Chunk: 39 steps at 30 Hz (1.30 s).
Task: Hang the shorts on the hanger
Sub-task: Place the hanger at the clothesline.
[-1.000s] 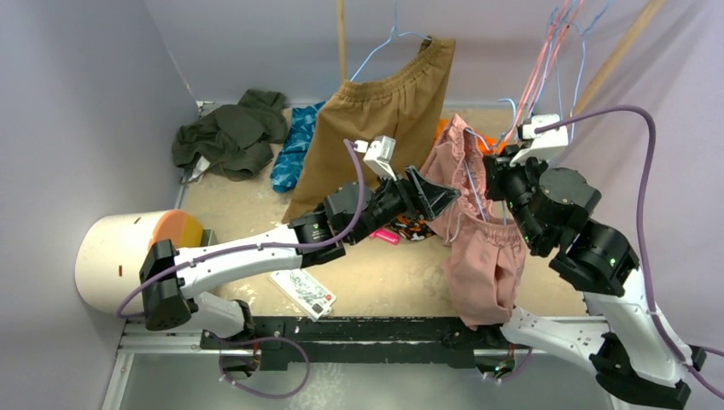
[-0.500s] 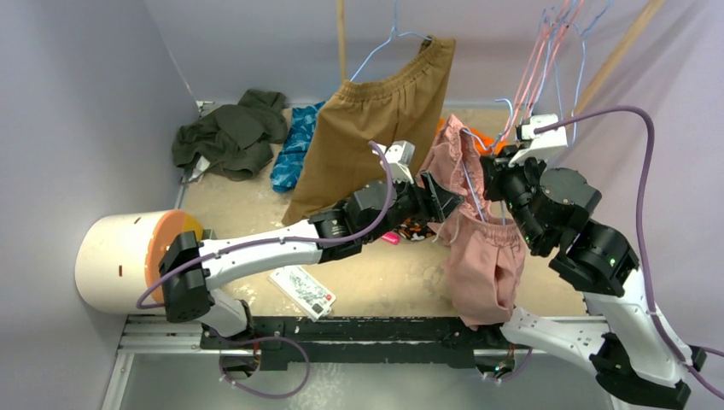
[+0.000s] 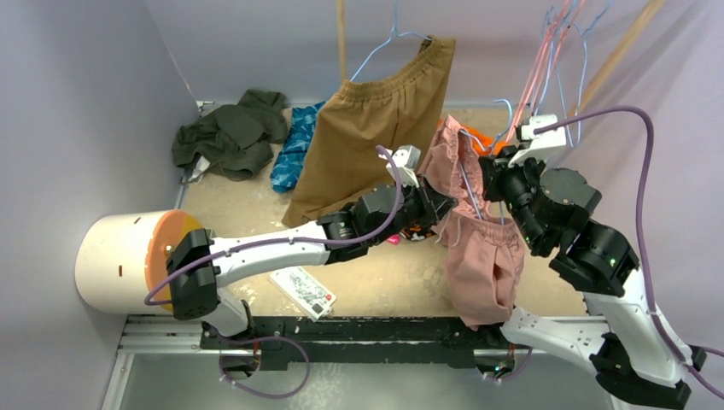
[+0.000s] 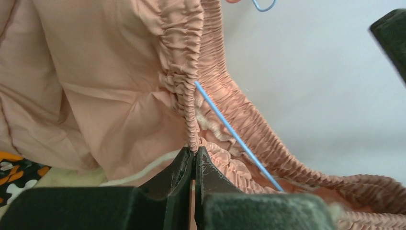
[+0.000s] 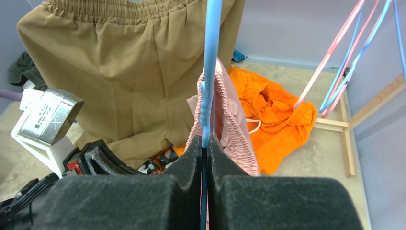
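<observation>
The dusty-pink shorts (image 3: 482, 265) hang in mid-air, draped over the thin light-blue hanger (image 3: 465, 175). My right gripper (image 3: 491, 175) holds that hanger. In the right wrist view its jaws (image 5: 205, 141) are shut on the blue wire (image 5: 210, 57), and the shorts' gathered waistband (image 5: 230, 120) sits just beyond them. My left gripper (image 3: 440, 205) reaches in from the left. In the left wrist view it (image 4: 194, 152) is shut on a fold of the shorts' waistband (image 4: 184, 72), with the hanger wire (image 4: 230, 129) running just to the right inside the waist opening.
Tan-brown shorts (image 3: 376, 128) hang on another hanger behind my left arm. An orange garment (image 5: 273, 110) lies on the table beyond. Dark green clothes (image 3: 230, 132) and a blue garment (image 3: 294, 145) lie far left. Pink hangers (image 3: 546, 60) hang at the right. A white cylinder (image 3: 119, 256) stands near left.
My left gripper has moved right to the shorts and closed on the waistband; it was open a second ago. The right gripper has stayed shut on the hanger.
</observation>
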Tool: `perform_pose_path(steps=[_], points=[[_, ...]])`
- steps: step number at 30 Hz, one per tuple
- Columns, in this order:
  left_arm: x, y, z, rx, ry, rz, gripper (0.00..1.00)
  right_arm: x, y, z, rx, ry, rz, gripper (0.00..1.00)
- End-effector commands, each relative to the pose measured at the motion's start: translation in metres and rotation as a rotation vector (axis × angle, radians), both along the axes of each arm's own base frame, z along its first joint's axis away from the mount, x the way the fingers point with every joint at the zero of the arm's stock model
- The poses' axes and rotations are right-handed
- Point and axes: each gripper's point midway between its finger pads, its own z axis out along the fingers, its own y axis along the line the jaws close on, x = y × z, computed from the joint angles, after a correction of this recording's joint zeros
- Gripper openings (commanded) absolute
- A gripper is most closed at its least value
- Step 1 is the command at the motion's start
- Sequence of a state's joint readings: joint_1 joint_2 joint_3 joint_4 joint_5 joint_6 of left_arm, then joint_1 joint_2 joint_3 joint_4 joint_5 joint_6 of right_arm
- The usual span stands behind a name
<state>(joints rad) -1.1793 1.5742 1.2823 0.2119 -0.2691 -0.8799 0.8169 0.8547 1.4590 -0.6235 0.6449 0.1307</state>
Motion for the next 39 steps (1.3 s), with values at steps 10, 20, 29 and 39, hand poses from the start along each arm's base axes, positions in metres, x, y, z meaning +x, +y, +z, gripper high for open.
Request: perform_pose_path(steps=[10, 20, 29, 39], points=[[0.004, 0.029, 0.004, -0.029, -0.011, 0.086, 0.00, -0.005, -0.020, 0.024, 0.055, -0.089, -0.064, 0.00], [-0.016, 0.014, 0.028, -0.087, -0.009, -0.042, 0.55, -0.004, -0.019, 0.023, 0.051, -0.088, -0.065, 0.00], [-0.011, 0.066, 0.045, -0.020, -0.043, 0.085, 0.73, -0.003, -0.024, 0.022, 0.021, -0.074, -0.091, 0.00], [0.002, 0.201, 0.030, 0.196, -0.171, 0.421, 0.76, 0.013, -0.012, 0.026, -0.051, -0.040, -0.107, 0.00]])
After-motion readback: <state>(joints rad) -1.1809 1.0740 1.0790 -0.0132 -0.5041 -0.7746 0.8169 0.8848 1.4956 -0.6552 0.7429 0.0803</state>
